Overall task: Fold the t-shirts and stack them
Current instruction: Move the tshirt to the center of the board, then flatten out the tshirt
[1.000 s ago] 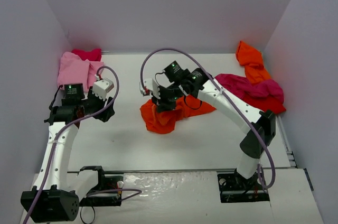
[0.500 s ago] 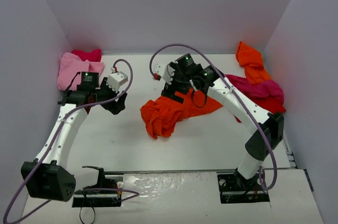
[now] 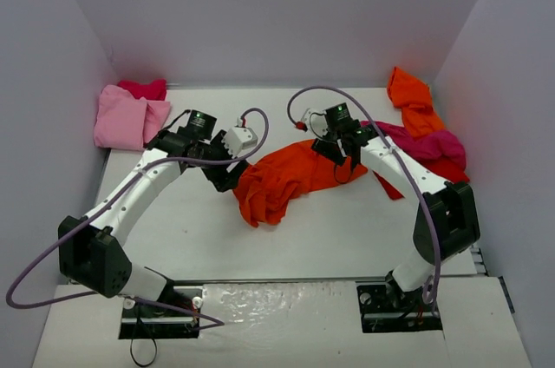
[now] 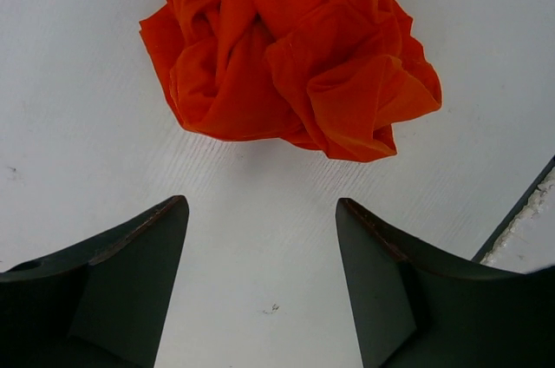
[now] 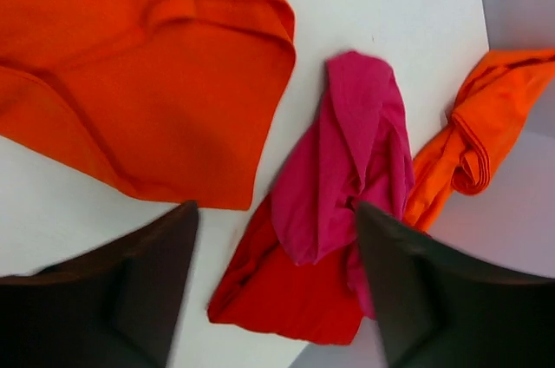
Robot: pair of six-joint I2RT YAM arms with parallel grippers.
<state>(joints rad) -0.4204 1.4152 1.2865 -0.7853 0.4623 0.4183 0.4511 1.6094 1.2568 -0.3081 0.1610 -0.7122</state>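
We see the orange t-shirt (image 3: 286,179) crumpled at the middle of the desk (image 3: 191,229); the left gripper (image 4: 260,212) and the right gripper (image 5: 276,216) stand open at its ends.

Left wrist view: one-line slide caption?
Open left gripper above the white table, crumpled orange t-shirt lying just ahead of it.

L fingers (image 4: 130,281) now by orange tee (image 3: 282,179), away from pink pile (image 3: 121,116); R fingers (image 5: 121,290) off tee, apart.

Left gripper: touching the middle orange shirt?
Apart. Left wrist view shows bare table between the open left gripper and the orange shirt.
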